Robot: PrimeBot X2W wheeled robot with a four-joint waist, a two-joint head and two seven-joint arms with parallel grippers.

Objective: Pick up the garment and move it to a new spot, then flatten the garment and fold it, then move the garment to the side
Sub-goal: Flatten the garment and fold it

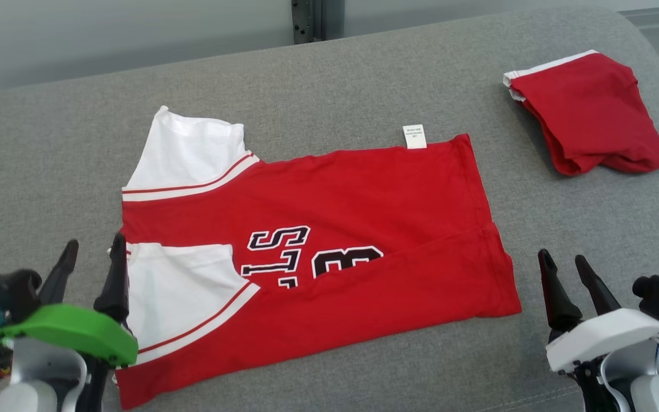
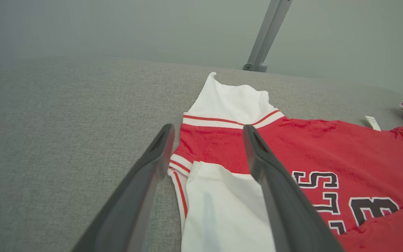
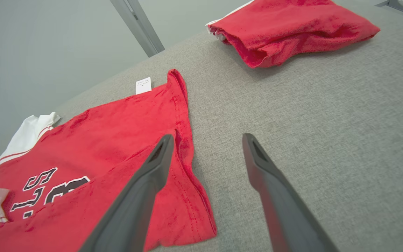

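The garment (image 1: 329, 217) is a red jersey with white sleeves and black lettering, lying flat on the grey surface with its near long edge folded up over the front. My left gripper (image 1: 92, 254) stands open at the jersey's left end, beside the near white sleeve (image 2: 219, 206), holding nothing. In the left wrist view its fingers (image 2: 152, 164) straddle the collar edge. My right gripper (image 1: 564, 263) is open just past the jersey's right hem (image 3: 184, 140), over bare fabric surface, with nothing between its fingers.
A second red garment (image 1: 590, 111) lies folded at the far right of the grey padded surface (image 1: 364, 86). A grey metal post (image 1: 306, 20) stands behind the surface. A white care label (image 1: 414, 136) sticks out at the jersey's far edge.
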